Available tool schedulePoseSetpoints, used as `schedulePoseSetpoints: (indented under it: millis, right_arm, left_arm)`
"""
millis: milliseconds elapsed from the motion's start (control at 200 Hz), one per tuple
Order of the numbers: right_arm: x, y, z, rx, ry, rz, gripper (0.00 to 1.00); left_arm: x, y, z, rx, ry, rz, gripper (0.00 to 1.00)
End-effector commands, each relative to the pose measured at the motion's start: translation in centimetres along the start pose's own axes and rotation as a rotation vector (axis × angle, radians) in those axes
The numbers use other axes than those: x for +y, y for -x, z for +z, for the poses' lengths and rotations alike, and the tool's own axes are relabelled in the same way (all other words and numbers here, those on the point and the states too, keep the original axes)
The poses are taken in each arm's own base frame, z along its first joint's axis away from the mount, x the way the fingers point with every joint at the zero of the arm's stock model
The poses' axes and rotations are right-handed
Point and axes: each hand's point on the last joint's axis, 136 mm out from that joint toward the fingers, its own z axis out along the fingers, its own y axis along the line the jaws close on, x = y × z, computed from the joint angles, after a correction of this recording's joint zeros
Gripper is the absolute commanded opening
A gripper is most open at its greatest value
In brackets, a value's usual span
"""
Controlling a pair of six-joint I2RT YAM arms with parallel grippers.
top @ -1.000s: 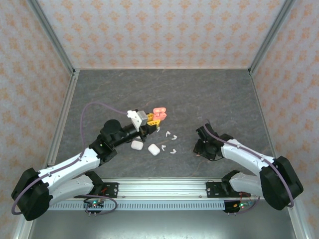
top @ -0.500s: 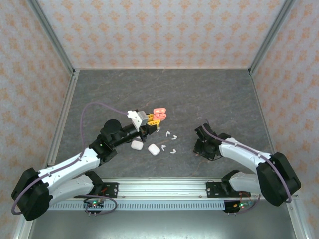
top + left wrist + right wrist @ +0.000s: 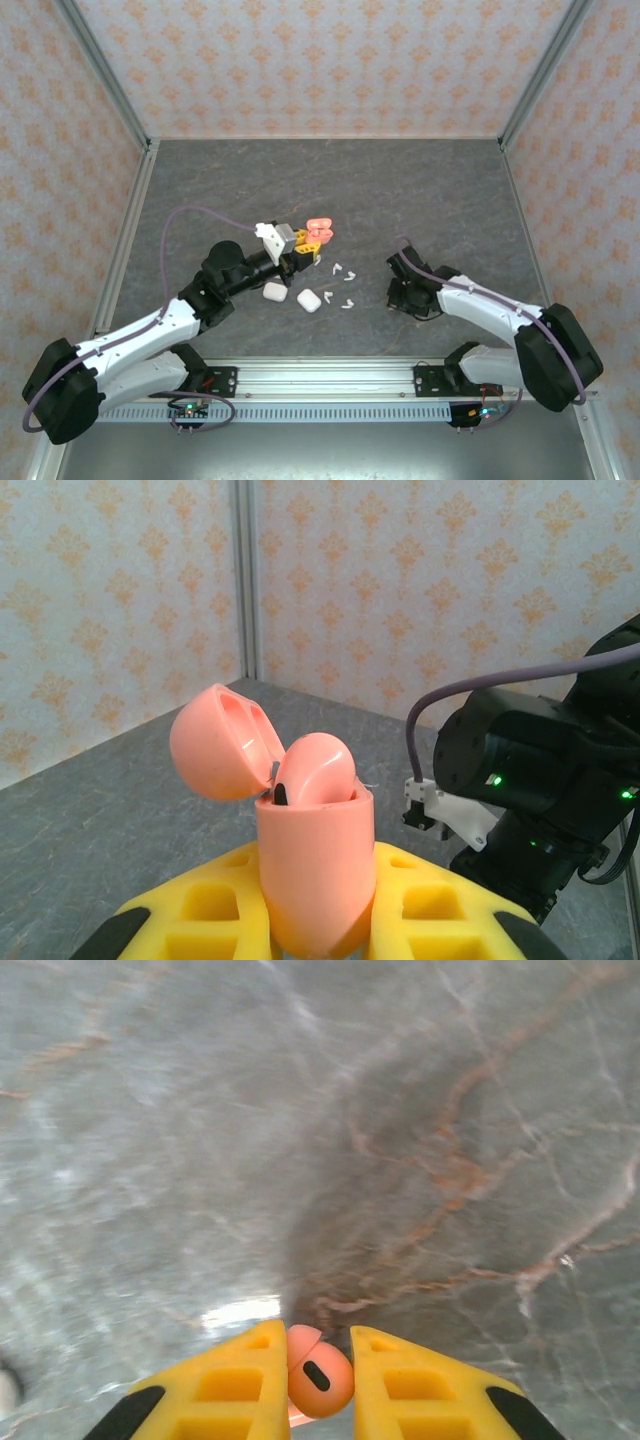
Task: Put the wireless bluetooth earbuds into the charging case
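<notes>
Edged leftward with right pincer point(image 3: 403, 291), clamped on salmon-pink earbud point(image 3: 320, 1378), right of centre. Clamped with left pincer point(image 3: 310, 243) on open pink case point(image 3: 315, 860), centre; second pink earbud point(image 3: 313, 770) seated inside. White earbuds point(image 3: 345, 285) loose on desk point(image 3: 450, 190).

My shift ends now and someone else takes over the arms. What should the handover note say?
Left gripper: shut on the pink case, lid open, one pink earbud seated inside.
Right gripper: shut on the second pink earbud, close to the table.
Loose white earbuds and two white cases lie between the arms.
Done: one pink bud in.
Left: seat the held one, then the white ones.
</notes>
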Motion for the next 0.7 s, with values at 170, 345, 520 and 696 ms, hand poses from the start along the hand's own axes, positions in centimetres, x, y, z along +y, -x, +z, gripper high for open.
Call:
schedulePoseSetpoints:
  millis: [170, 345, 520, 696]
  right_arm:
    - [6.1, 5.8, -7.3, -0.325, 0.234, -0.271, 0.17]
    - [10.9, 8.0, -13.9, -0.52, 0.397, -0.488, 0.17]
    - [15.1, 9.1, -20.6, -0.678, 0.549, -0.675, 0.17]
    - [17.7, 8.6, -25.7, -0.779, 0.655, -0.828, 0.16]
  left_arm:
    - [0.2, 2.1, -0.2, -0.092, 0.019, -0.076, 0.0]
    - [-0.2, 2.8, 0.0, -0.111, -0.019, -0.127, 0.0]
    - [-1.1, 3.5, 0.1, -0.124, -0.073, -0.147, 0.0]
    - [-2.1, 4.1, 0.1, -0.129, -0.135, -0.15, 0.0]
